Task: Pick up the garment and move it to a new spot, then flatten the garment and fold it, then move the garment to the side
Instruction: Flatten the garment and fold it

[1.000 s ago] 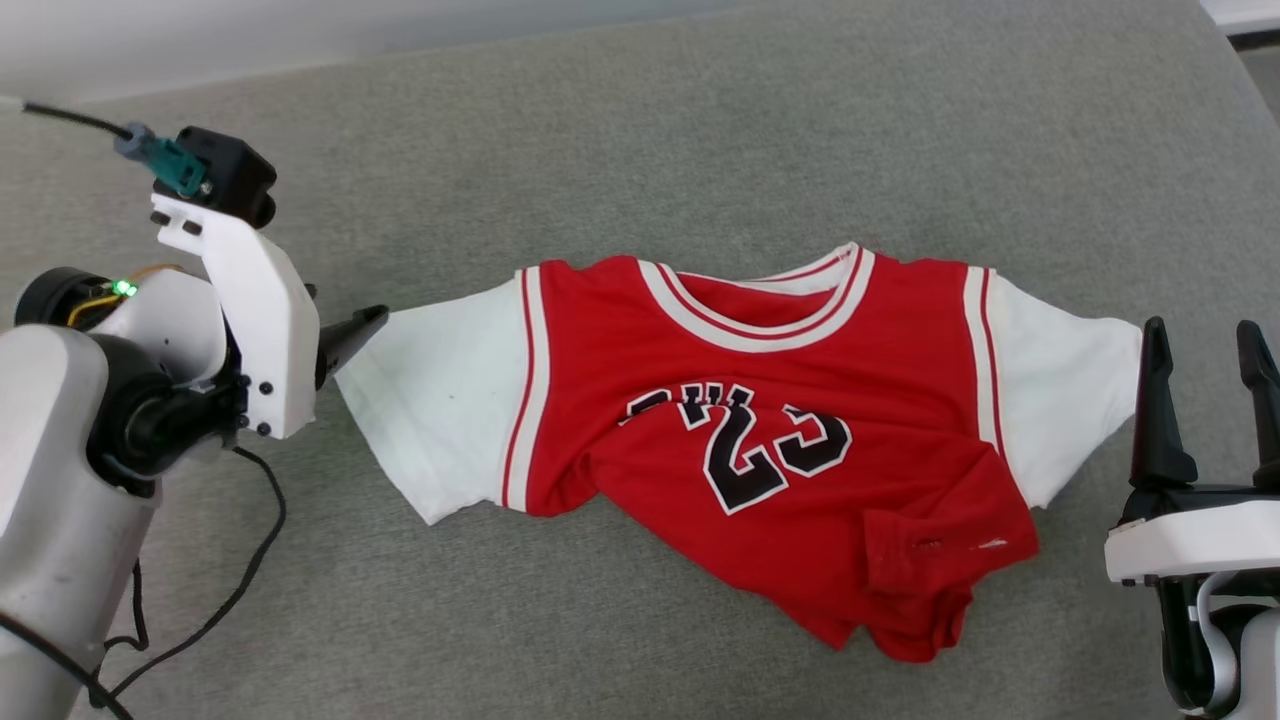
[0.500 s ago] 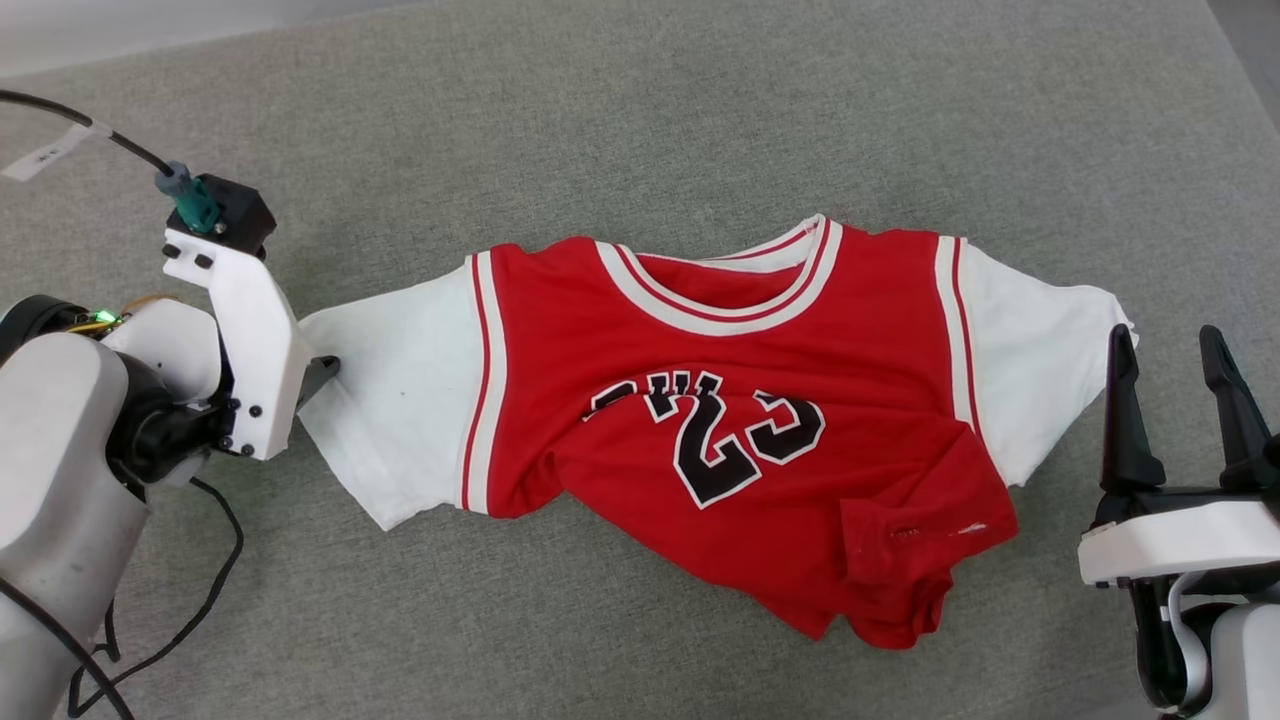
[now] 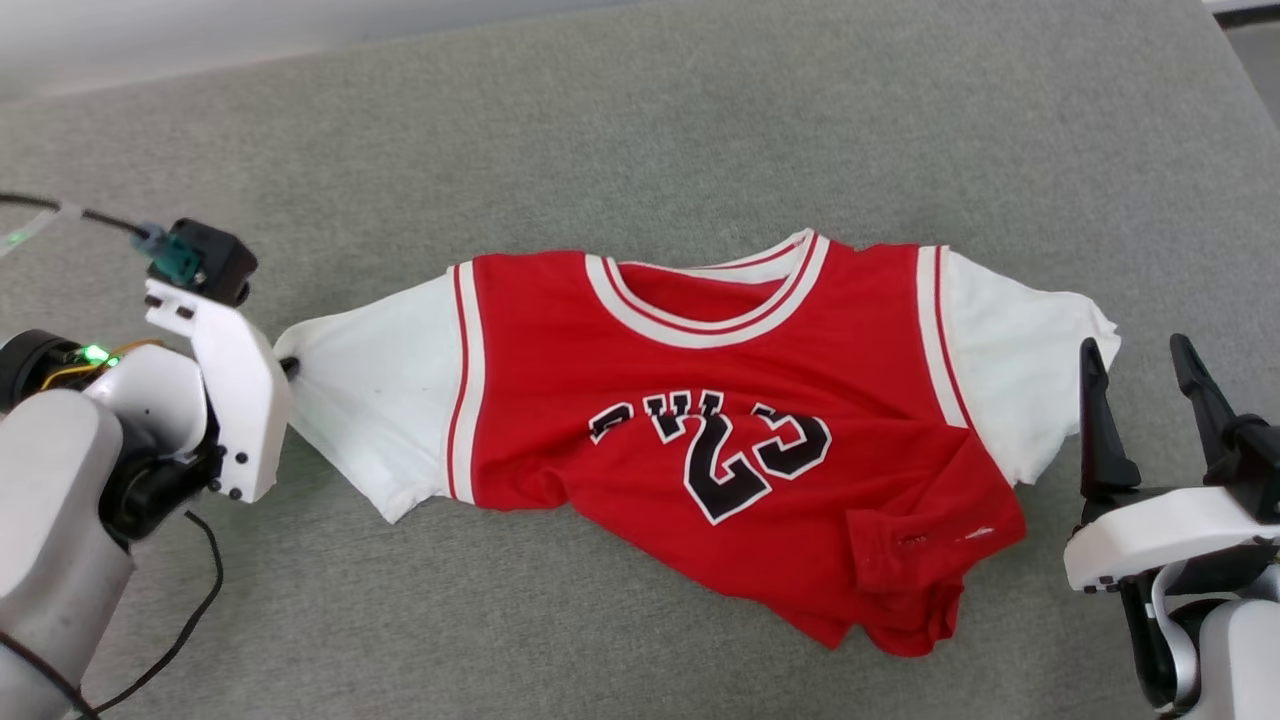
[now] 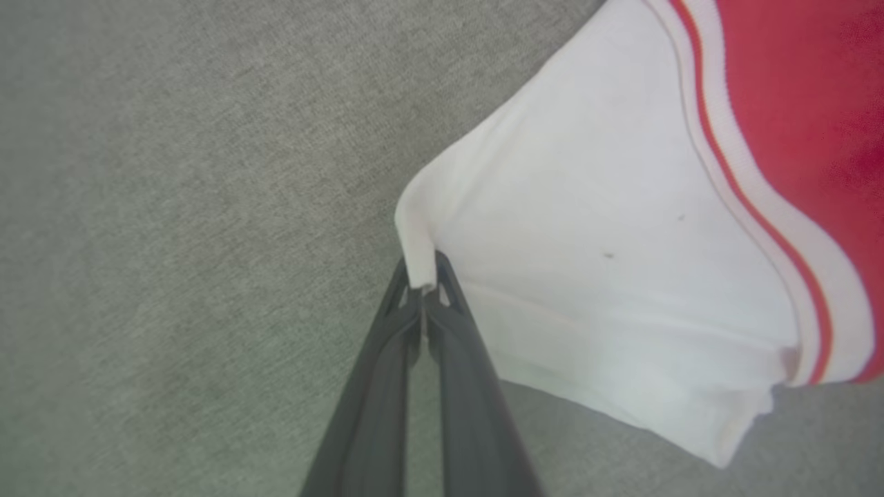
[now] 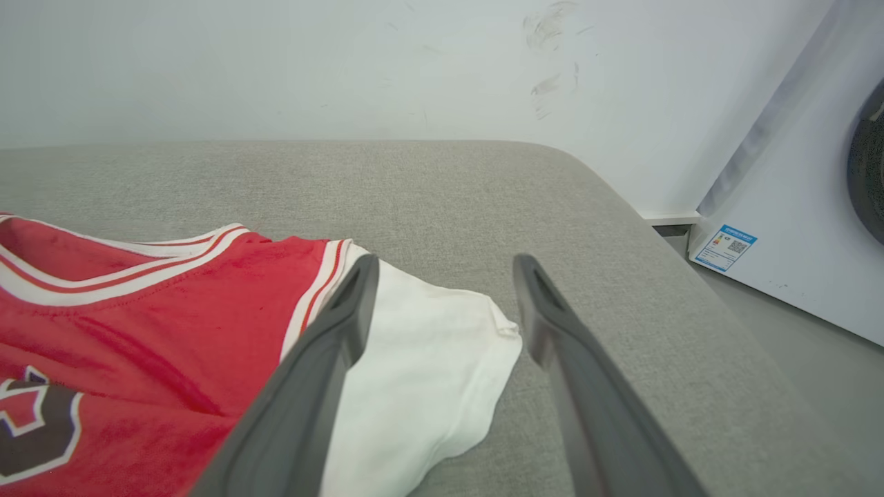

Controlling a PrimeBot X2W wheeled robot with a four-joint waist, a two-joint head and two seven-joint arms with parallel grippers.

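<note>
My left gripper point(image 4: 422, 279) clamps a sleeve hem of the garment point(image 3: 720, 400); right gripper point(image 3: 1135, 350) stands wide, empty. The garment lies crosswise, neckline far.

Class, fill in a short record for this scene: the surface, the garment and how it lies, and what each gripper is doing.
Surface: grey fabric cushion
Garment: red jersey, spread front up, lower hem rumpled
Left gripper: shut on the edge of one white sleeve
Right gripper: open, by the other sleeve, gripping nothing
</note>
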